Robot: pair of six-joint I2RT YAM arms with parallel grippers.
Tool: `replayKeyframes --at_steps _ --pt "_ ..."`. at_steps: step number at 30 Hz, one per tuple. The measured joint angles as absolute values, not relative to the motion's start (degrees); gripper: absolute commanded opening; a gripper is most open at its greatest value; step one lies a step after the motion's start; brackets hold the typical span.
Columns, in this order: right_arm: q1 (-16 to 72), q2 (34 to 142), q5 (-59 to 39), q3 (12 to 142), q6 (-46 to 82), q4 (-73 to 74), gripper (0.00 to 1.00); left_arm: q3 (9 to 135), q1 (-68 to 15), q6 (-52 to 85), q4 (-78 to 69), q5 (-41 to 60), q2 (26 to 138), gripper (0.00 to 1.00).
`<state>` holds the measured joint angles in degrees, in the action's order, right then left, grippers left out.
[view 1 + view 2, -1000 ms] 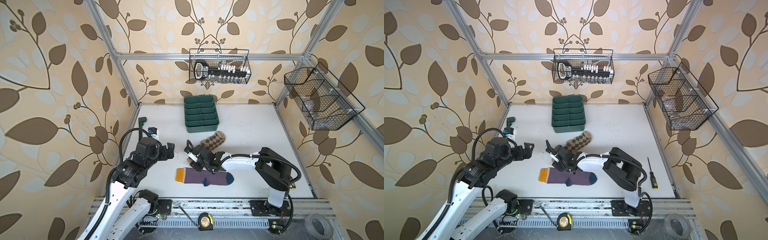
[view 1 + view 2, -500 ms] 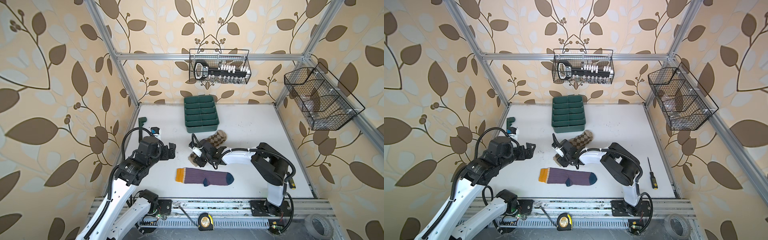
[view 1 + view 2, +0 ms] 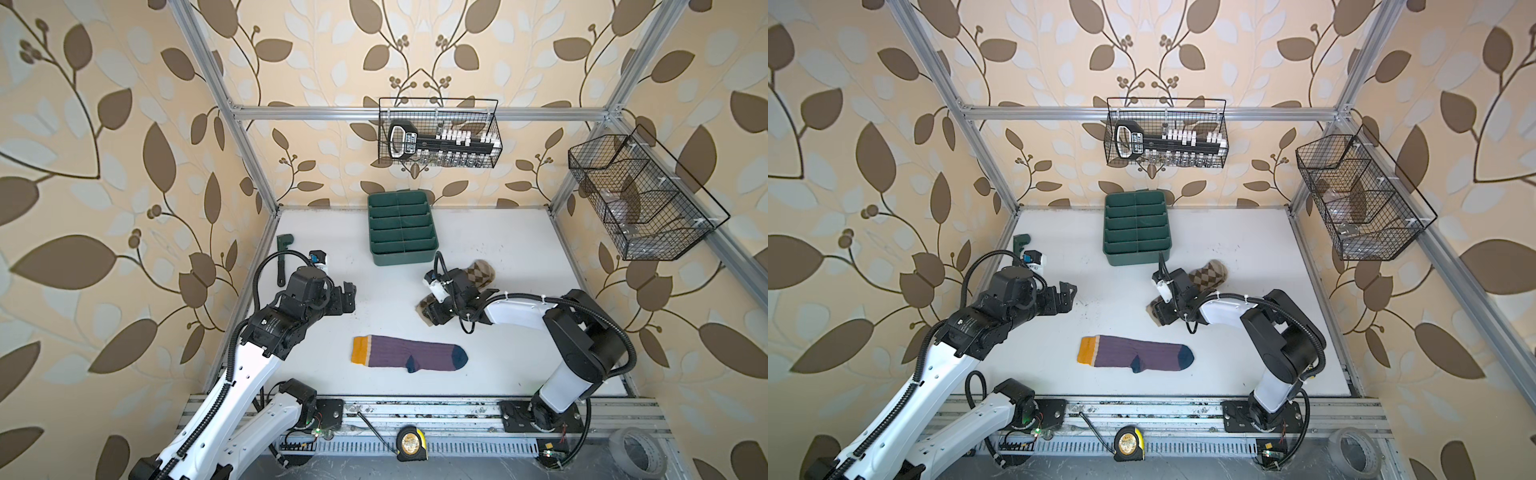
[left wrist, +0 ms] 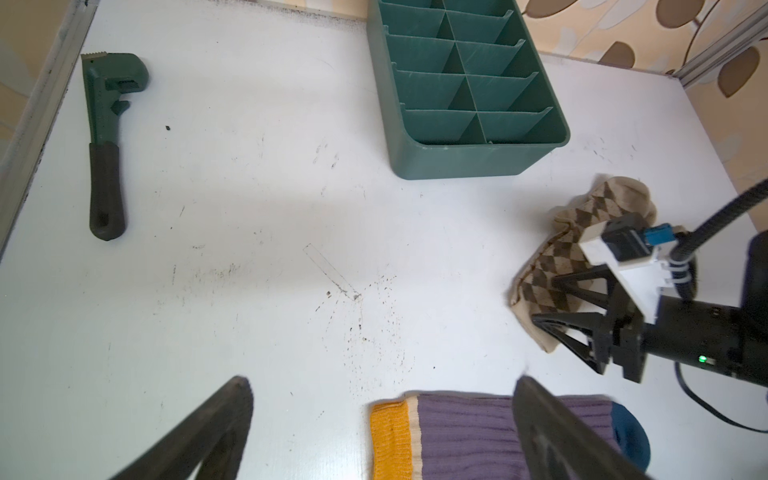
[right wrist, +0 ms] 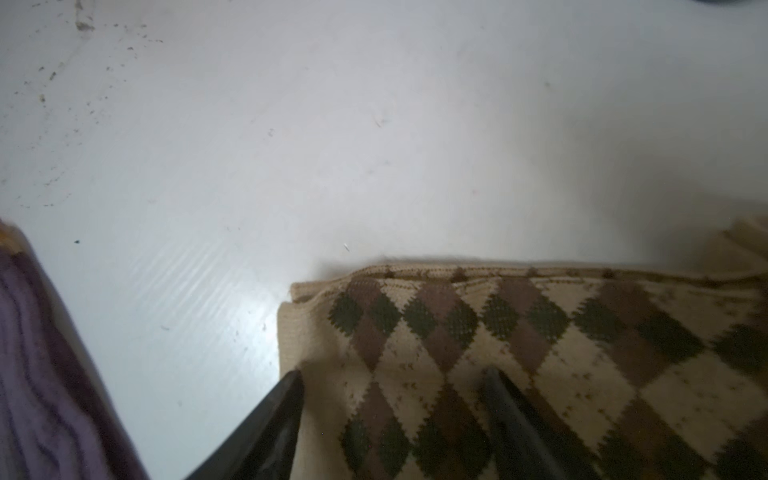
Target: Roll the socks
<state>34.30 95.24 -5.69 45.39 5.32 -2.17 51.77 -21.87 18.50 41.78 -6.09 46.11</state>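
Brown-leaf beige walls (image 3: 104, 208) surround me, edged by aluminium rails (image 3: 332, 111). My white tabletop (image 3: 498, 232) is scuffed and evenly lit. A far basket (image 3: 436, 163) and a right basket (image 3: 648, 232) hang.

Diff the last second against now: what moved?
The right gripper pulled the argyle sock rightward in the top views, away from the purple sock; its jaws now stand apart over the cuff. Purple sock unmoved; left gripper open, roughly where it was.

The right arm (image 3: 461, 291) hides the middle of the beige knit sock with brown argyle diamonds (image 3: 482, 271) in both top views. The purple ribbed sock with mustard-yellow cuff (image 4: 465, 436) is cut off by the left wrist view's edge and blurred in the right wrist view.
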Motion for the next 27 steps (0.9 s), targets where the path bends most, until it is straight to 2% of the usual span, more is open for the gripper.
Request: replayKeyframes --at_steps 6,11,15,21,27 --pt "33.1 88.9 -4.2 49.7 7.7 -12.0 0.77 51.8 -22.2 20.0 41.8 -7.0 47.2 0.99" --pt "29.3 86.7 0.1 63.1 13.2 -12.7 0.72 51.8 -22.2 21.1 41.8 -8.2 47.4 0.99" --pt "24.5 97.4 2.1 82.8 17.4 -15.2 0.66 51.8 -22.2 21.5 41.8 -9.3 47.4 0.99" --pt "21.5 118.8 3.3 107.5 21.0 -21.4 0.67 51.8 -22.2 21.7 41.7 -10.7 47.5 0.99" --pt "21.2 133.6 3.4 119.3 23.2 -26.0 0.67 51.8 -22.2 21.9 41.7 -11.2 49.0 0.99"
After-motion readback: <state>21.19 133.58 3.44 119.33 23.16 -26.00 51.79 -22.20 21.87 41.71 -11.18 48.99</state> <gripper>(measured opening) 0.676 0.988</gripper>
